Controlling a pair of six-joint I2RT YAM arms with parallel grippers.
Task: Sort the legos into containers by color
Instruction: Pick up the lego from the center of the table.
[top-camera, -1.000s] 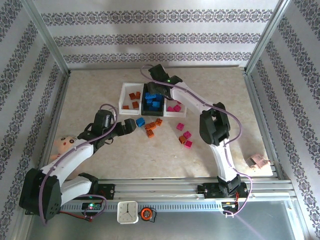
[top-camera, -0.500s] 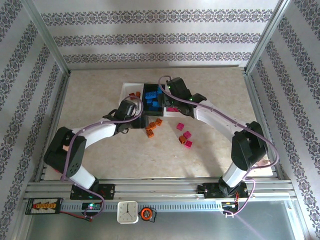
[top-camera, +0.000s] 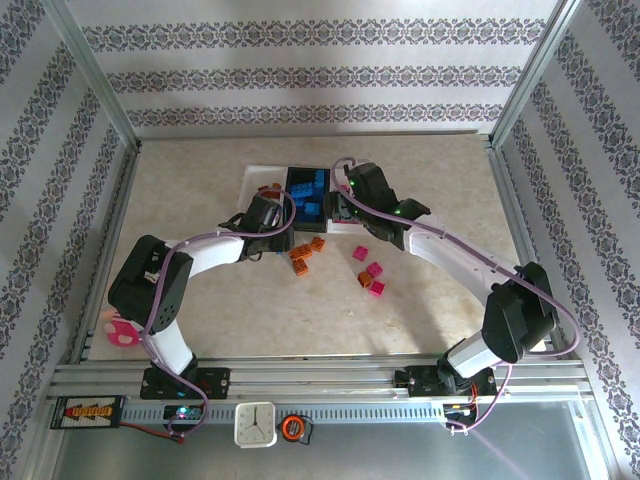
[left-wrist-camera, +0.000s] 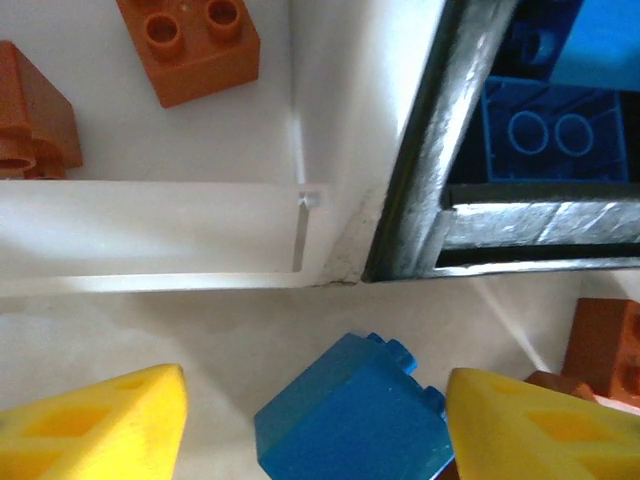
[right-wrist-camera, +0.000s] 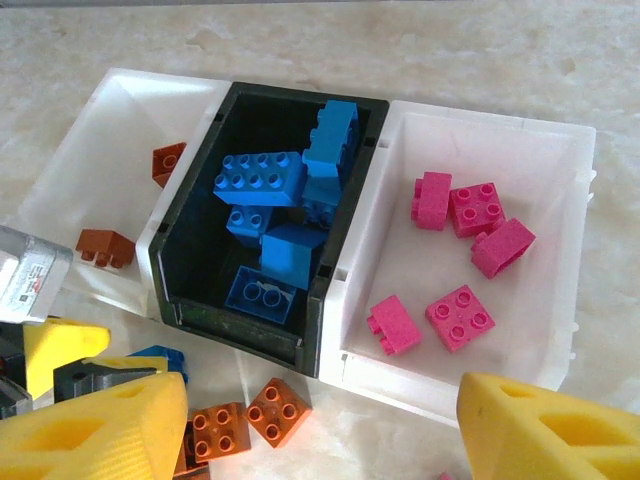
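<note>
**Both jaws parted, a blue brick between my left fingers**

My jaws stand apart on both arms. On my left gripper (left-wrist-camera: 315, 385), the two yellow fingers (left-wrist-camera: 100, 425) flank a loose blue brick (left-wrist-camera: 345, 425) that lies tilted on the table (left-wrist-camera: 200, 330). The finger on the right of the wrist view is at the brick's edge, and I cannot tell whether it touches. The other finger stands clear of the brick, so nothing is clamped.

Just beyond the brick are the near corners of the left white bin (left-wrist-camera: 150, 235) and the black bin (left-wrist-camera: 425, 170), standing side by side. The white one holds sorted orange bricks (left-wrist-camera: 195, 45), and the black one holds sorted blue bricks (left-wrist-camera: 545, 130). A stray orange brick (left-wrist-camera: 610, 345) sits on the table beside my finger on that side.

My right gripper (right-wrist-camera: 322, 395) hangs released by the right end of the bin row, grasping nothing. Below the gap between its fingers, an orange pair (right-wrist-camera: 278, 408) lies on the table just in front of the black bin. Beyond that, the right white bin (right-wrist-camera: 490, 125) holds five sorted pink bricks (right-wrist-camera: 478, 208).

Farther out, in the top view, three loose pink bricks (top-camera: 374, 269) lie on the table with one lone orange brick (top-camera: 365, 279) among them. They are near the bins and to the right of an orange cluster (top-camera: 302, 255).
</note>
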